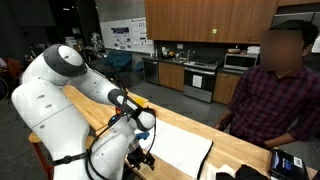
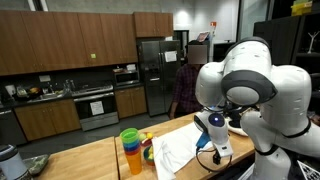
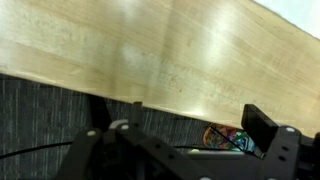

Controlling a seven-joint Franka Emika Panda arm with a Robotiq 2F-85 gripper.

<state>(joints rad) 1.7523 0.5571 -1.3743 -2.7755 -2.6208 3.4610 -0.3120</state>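
In an exterior view, a stack of coloured cups point(image 2: 130, 152) stands at the left of the wooden table point(image 2: 80, 162), with a few small bright items point(image 2: 148, 146) just beside it; what these are is too small to tell. To their right lies a white cloth point(image 2: 176, 150), rumpled and spread flat on the tabletop. Right again, the gripper point(image 2: 220, 152) hangs low just beside the cloth's near edge, apparently not touching it, with the bulky white arm point(image 2: 250, 85) behind it. In the wrist view the gripper point(image 3: 180, 138) has its jaws spread wide with nothing between them, looking across bare wood towards a patch of colour point(image 3: 226, 138) at the table's edge. A person in a plaid shirt point(image 1: 272, 95) stands at the far side of the table. The step in hand looks like an approach, with the empty tool poised near the cloth. Taking hold of it would call for lowering onto a raised fold and pinching thin fabric without scraping the wood.
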